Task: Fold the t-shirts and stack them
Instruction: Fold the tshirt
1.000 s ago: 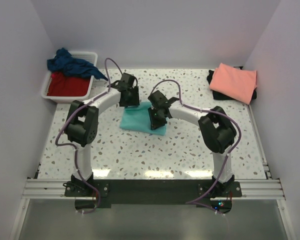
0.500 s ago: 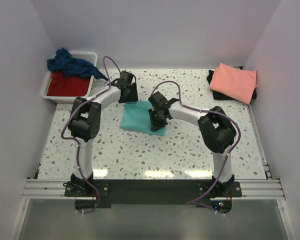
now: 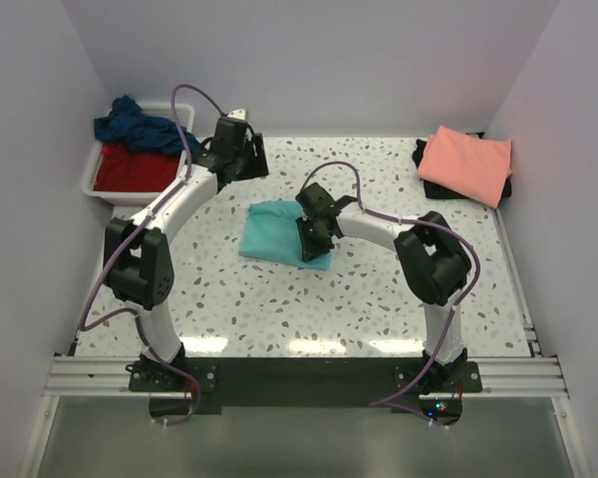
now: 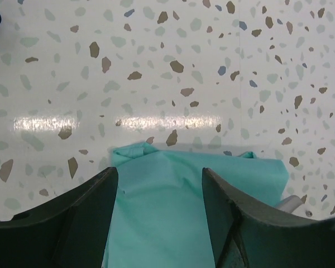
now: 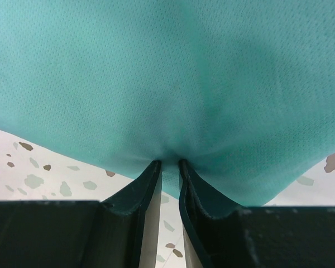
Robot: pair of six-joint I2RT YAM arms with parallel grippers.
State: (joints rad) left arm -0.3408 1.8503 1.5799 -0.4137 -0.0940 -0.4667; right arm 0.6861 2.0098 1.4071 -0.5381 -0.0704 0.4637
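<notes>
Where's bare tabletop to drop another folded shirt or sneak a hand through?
Widest: near strip of table between the arm bases and teal shirt. Also far middle, between left arm and pink shirt. Crowded: centre, right jaws pinching the teal shirt; far-left white tub.

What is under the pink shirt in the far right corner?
A black shirt: only its edges show past the pink shirt. The rest is covered, so whether more lies beneath cannot be told.
</notes>
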